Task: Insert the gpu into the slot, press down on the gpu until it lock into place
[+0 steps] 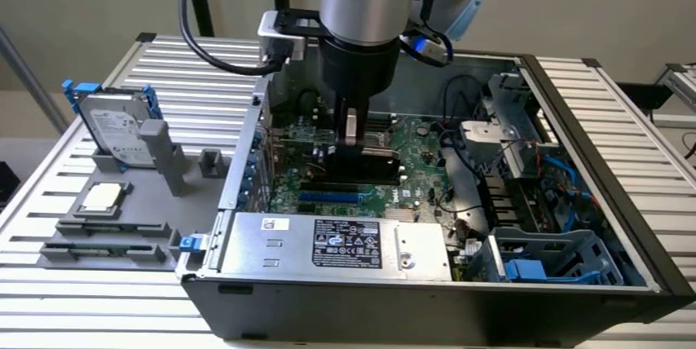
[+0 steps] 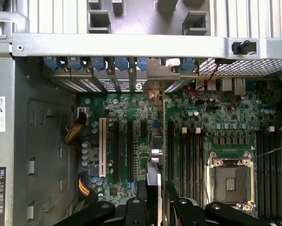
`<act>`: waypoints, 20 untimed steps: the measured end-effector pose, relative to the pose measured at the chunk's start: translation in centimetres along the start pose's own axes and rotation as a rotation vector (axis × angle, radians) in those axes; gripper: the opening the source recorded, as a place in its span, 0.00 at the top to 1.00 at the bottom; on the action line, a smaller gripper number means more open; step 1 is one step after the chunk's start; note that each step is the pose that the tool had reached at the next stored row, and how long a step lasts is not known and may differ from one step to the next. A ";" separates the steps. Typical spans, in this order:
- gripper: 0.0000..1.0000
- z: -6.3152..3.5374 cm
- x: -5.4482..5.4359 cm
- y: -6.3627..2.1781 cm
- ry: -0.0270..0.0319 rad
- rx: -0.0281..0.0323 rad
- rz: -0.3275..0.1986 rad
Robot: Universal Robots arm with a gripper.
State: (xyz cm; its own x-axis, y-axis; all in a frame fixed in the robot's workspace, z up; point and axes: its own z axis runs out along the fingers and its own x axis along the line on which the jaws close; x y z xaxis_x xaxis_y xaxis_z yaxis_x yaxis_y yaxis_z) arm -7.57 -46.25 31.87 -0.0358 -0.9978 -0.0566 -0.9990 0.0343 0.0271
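Note:
My gripper (image 1: 350, 139) reaches down into the open computer case and is shut on the gpu (image 1: 354, 165), which stands on edge over the motherboard with its black cooler block facing the exterior view's camera. In the wrist view the gpu (image 2: 154, 153) appears edge-on as a thin strip between my fingers (image 2: 141, 205), and its silver bracket (image 2: 152, 96) reaches the case's rear wall. The bright-blue slot (image 1: 329, 197) runs just below the card. I cannot tell whether the card's lower edge sits inside it.
A silver power supply (image 1: 337, 243) fills the near side of the case, and a blue drive cage (image 1: 544, 259) stands at the exterior view's right. Black memory slots (image 2: 188, 155) and the CPU socket (image 2: 230, 179) flank the card. A hard drive (image 1: 120, 133) stands outside the case.

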 end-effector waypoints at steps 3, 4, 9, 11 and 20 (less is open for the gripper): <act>0.74 0.56 0.0 0.08 0.0000 0.0002 0.003; 0.74 0.75 0.0 0.12 -0.0001 0.0002 0.004; 0.74 1.66 0.0 0.47 -0.0001 0.0003 0.004; 0.74 2.02 0.0 0.51 -0.0001 0.0003 0.004; 0.74 3.67 0.1 0.47 -0.0002 0.0003 0.004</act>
State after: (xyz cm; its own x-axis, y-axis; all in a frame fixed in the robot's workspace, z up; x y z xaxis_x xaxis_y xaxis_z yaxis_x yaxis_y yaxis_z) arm -8.14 -46.14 28.21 -0.0400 -0.9976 -0.0566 -0.9989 0.0386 0.0271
